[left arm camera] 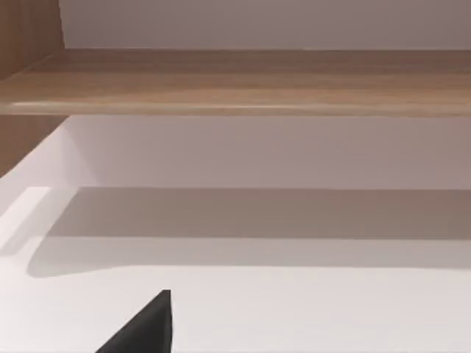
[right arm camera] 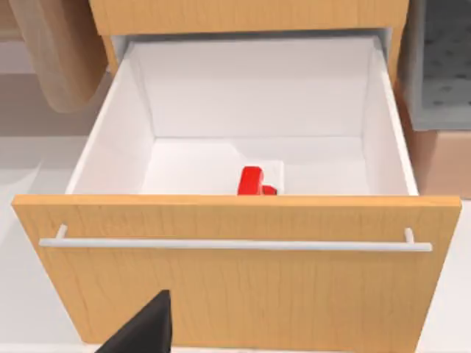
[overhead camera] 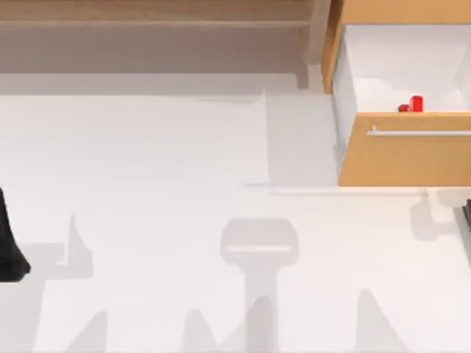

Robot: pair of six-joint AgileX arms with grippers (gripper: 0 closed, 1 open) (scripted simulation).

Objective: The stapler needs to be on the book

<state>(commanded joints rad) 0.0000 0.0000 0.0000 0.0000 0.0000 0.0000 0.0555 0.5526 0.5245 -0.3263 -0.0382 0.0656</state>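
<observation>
The left arm (overhead camera: 11, 246) sits parked at the near left edge of the tabletop (overhead camera: 147, 162). I cannot tell if its gripper is spread or pressed together. The right arm (overhead camera: 466, 220) peeks in at the near right edge, and I cannot tell about its gripper either. The right wrist view looks at the drawer from the front.

A bit farther, on the right, the wooden drawer (right arm camera: 243, 279) is pulled open. It has a pale bar handle (right arm camera: 235, 244) across its front.

The stapler (right arm camera: 255, 182) is inside the drawer, low down, just behind the front board. It is tiny and bright red.

What could go wrong? The stapler hides close behind the front board, so a gripper coming down could bump the board or the handle. The stapler is so small that the gripper could pinch badly and let it slip. I see no book here, so where the stapler should go is unclear.
</observation>
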